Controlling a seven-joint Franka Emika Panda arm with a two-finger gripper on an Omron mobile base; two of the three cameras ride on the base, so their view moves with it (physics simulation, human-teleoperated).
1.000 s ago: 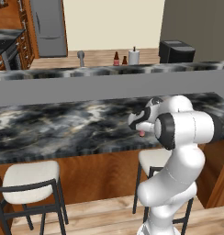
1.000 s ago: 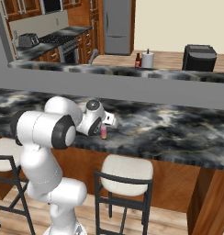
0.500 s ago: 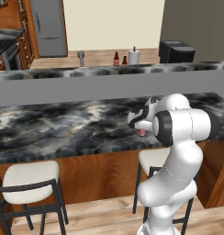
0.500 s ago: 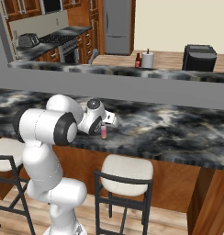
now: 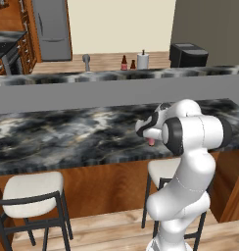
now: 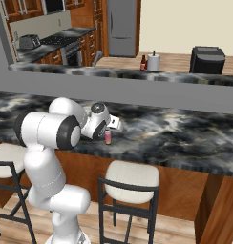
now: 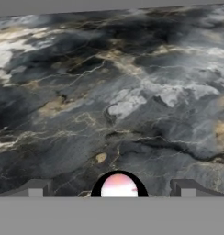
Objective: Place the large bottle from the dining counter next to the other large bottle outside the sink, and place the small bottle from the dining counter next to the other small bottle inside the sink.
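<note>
My claw (image 7: 111, 193) hung spread wide over the small bottle (image 6: 108, 137), its round pink top sitting between my fingertips (image 7: 36, 189) but not yet pinched. The bottle stood near the front edge of the dining table (image 5: 67, 132), a glossy black-and-grey marbled slab. As I judged it, the large bottle was already delivered: two dark brown bottles (image 5: 124, 62) stood beside the white paper roll (image 5: 143, 60) on the far table
</note>
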